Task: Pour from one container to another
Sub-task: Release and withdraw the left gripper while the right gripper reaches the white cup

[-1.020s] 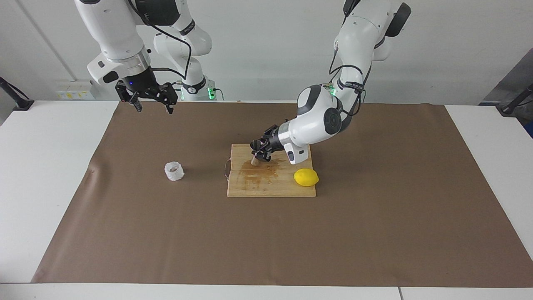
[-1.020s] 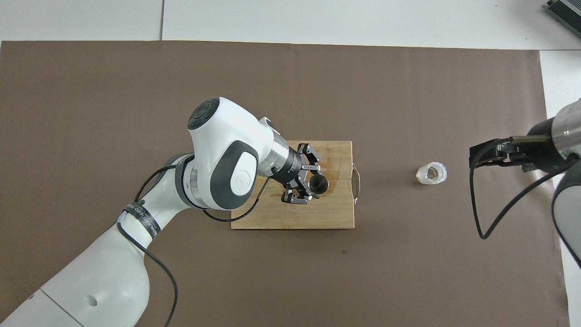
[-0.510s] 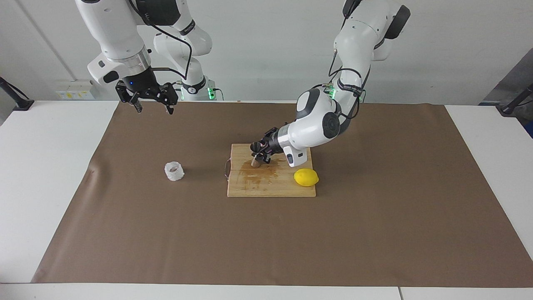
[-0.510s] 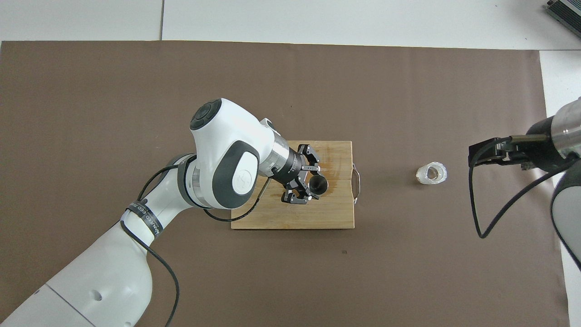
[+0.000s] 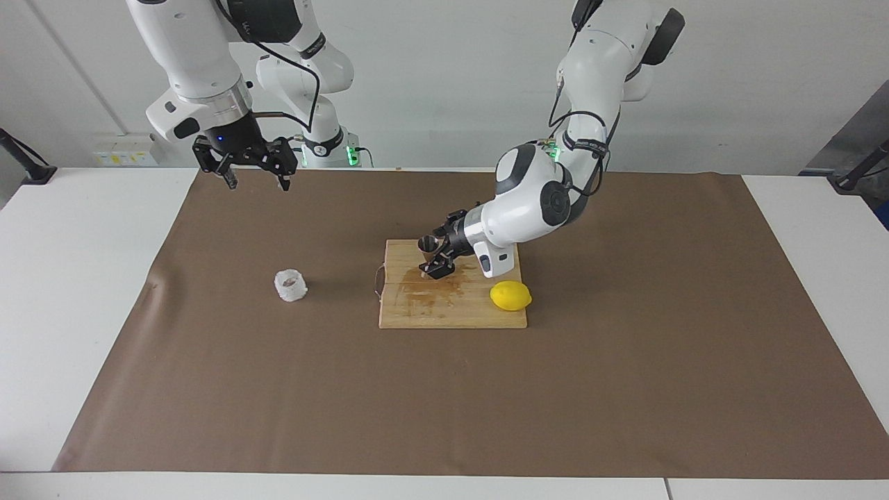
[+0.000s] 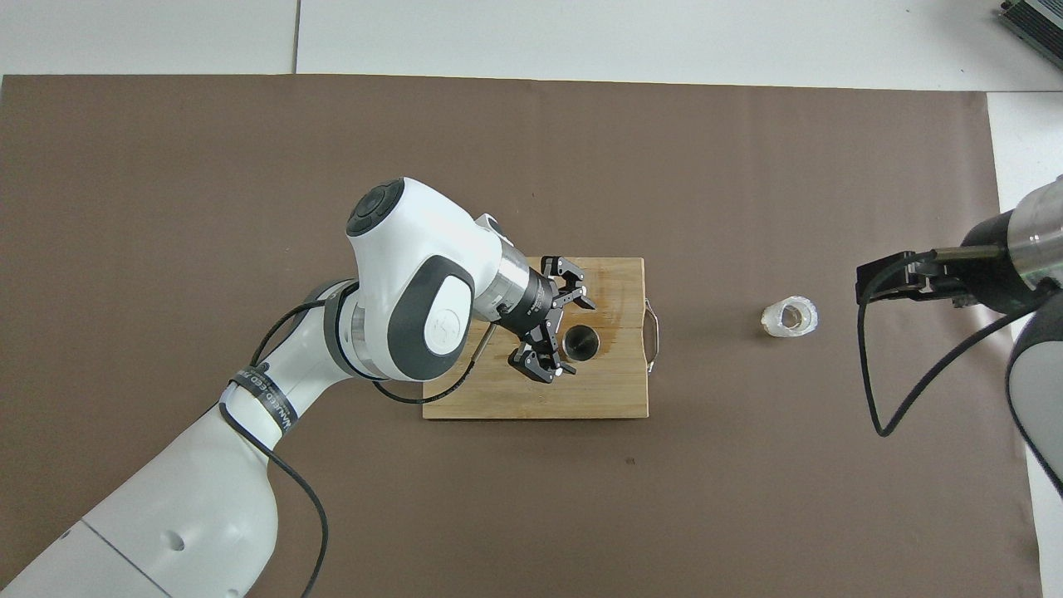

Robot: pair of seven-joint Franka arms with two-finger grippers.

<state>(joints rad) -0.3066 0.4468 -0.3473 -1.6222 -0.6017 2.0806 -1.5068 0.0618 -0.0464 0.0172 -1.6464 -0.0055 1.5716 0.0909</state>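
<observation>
From my station: right gripper (image 5: 253,179) hangs open and empty, waiting above the mat's edge. The cup (image 5: 290,285) sits on the mat at three o'clock from the board (image 5: 451,312); light, crinkly, easily crushed, so I'd pinch its wall gently. The jigger (image 5: 427,251) stands on the board, slick steel; left gripper (image 5: 437,260) spread around it, not clamping.
</observation>
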